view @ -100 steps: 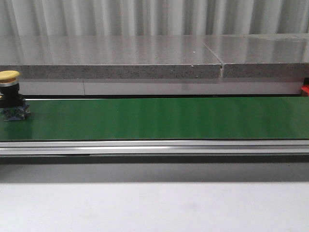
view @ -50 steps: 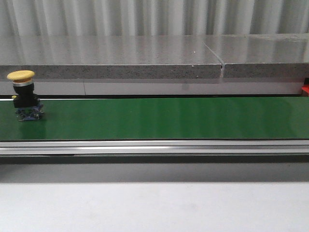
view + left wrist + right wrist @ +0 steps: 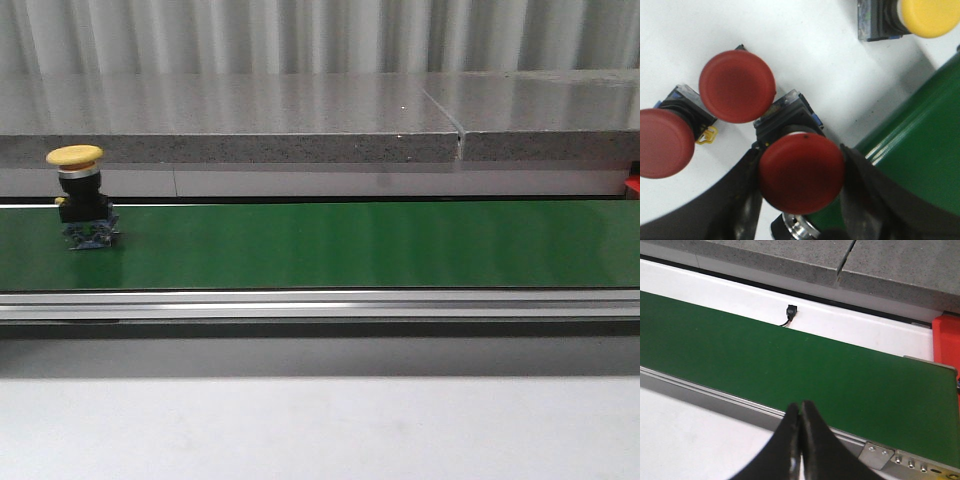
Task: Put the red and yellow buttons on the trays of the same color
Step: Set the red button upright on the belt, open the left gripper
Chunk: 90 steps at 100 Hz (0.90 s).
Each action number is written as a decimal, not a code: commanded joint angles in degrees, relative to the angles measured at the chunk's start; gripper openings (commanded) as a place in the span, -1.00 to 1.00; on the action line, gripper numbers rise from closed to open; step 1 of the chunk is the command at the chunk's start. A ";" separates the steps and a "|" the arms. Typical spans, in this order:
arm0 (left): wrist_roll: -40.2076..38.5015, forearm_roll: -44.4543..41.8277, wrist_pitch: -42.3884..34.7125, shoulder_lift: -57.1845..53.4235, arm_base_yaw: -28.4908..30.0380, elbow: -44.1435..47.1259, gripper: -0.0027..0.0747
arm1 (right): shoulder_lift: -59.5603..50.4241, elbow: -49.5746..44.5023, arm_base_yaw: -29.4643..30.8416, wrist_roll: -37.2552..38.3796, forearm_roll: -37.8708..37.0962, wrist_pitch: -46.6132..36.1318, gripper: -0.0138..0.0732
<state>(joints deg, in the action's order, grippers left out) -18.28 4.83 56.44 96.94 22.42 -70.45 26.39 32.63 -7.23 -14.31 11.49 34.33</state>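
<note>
In the front view, a yellow button [image 3: 80, 196] stands upright on the green conveyor belt [image 3: 350, 245], at the far left of the frame, about midway between the rear and near edges of the belt; its yellow cap is on top, the black body is under it and a small blue base touches the belt. Behind the belt runs a grey stone ledge [image 3: 300, 130], and at the right edge of the frame a small piece of a red tray [image 3: 632, 186] shows. Neither arm appears in this view. In the left wrist view, the left gripper [image 3: 801, 180] is clamped on a red button [image 3: 801, 172]: the two dark fingers [image 3: 742, 200] press on both sides of its round red cap, at the lower middle of the frame. Two more red buttons [image 3: 737, 86] lie on the white surface [image 3: 805, 45] in the left half of the frame, one of them just beside the held button, and a second yellow button [image 3: 920, 17] lies at the upper right corner. A part of the green belt fills the lower right. In the right wrist view, the right gripper [image 3: 800, 440] has its fingertips pressed together with nothing between them, at the lower middle of the frame, above the near rail [image 3: 740, 405] of the belt. The red tray shows at the right edge of this frame.
</note>
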 commanded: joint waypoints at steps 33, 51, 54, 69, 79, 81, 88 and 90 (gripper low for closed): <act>14.82 4.25 5.31 -7.18 0.00 -4.19 -0.58 | 0.09 1.58 0.06 -0.35 0.30 -3.92 -0.82; 19.22 4.77 6.19 -8.64 -1.64 -5.71 -0.58 | 0.09 1.58 0.06 -0.35 0.30 -3.92 -0.82; 19.31 4.77 6.19 -8.64 -2.25 -6.01 -0.58 | 0.09 1.58 0.06 -0.35 0.30 -3.92 -0.82; 22.13 4.53 5.75 -8.64 -5.47 -6.26 -0.58 | 0.09 1.58 0.06 -0.35 0.30 -3.92 -0.82; 22.25 4.41 4.90 -8.64 -7.44 -6.26 -0.58 | 0.09 1.58 0.06 -0.35 0.30 -3.92 -0.82; 22.25 4.27 4.67 -8.64 -7.78 -6.26 -0.58 | 0.09 1.58 0.06 -0.35 0.30 -3.92 -0.82; 22.25 4.27 4.52 -8.27 -8.72 -6.26 -0.58 | 0.09 1.58 0.06 -0.35 0.30 -3.92 -0.82; 22.28 4.27 4.52 -8.15 -9.03 -6.26 -0.58 | 0.09 1.58 0.06 -0.35 0.30 -3.92 -0.82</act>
<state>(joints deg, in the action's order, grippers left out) 3.67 8.01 62.66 90.87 14.62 -74.78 26.39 32.63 -7.23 -14.31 11.49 34.33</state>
